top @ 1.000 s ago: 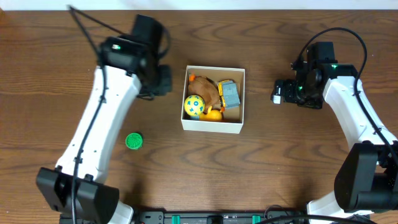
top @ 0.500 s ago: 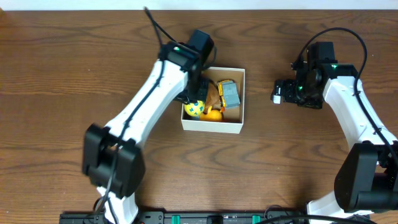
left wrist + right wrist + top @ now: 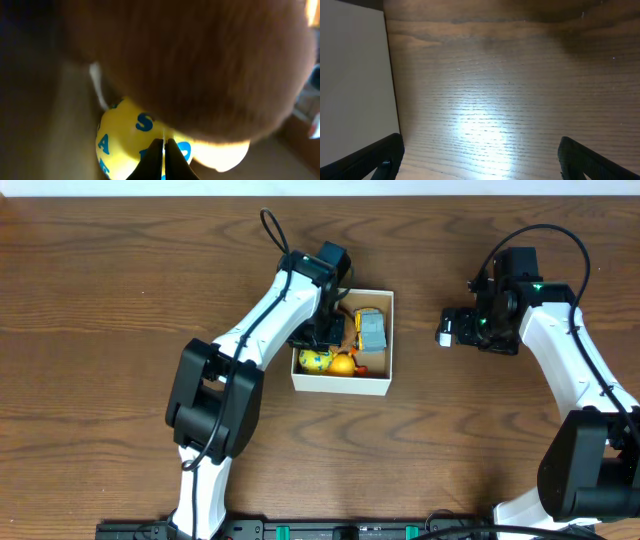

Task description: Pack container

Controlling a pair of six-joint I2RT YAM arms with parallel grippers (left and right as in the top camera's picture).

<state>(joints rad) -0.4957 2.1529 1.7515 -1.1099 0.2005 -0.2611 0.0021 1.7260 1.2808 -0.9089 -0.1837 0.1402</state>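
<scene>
One tabletop (image 3: 90, 300): brown wood grain, carrying the container and both arms' bases.
left arm (image 3: 250, 340): white, stretched from the near edge over the container's left half, with its wrist dipped inside the walls.
right arm (image 3: 560, 350): off to the right, well apart from the container, its wrist low over bare wood.
container (image 3: 340, 386): square white-walled box at mid tabletop, between the two arms, with several toys inside.
brown plush (image 3: 200, 60): fills most of the left wrist view, out of focus. From overhead it lies almost wholly under the left wrist.
grey-and-yellow toy (image 3: 368, 330): lies in the container's right half, toward the far wall.
yellow ball (image 3: 125, 140): blue letters on it, in the container's near-left corner, just beside the orange toy (image 3: 345, 364).
left claw (image 3: 164, 152): fingers pressed together with nothing seen between them, tips down by the ball and under the plush.
right claw (image 3: 479, 157): fingers spread wide over bare wood, holding nothing.
step in hand: probably settling or nudging the toys in the left half, since the closed claw carries nothing.
next move: lift the left wrist straight up, clear of the thin walls, without snagging the plush or tipping the ball out.
hard to tell: whether the fingertips touch the ball or hover just above it. The orange toy is probably a rubber duck.
cut off: a white surface at the left edge of the right wrist view, likely the container's wall.
</scene>
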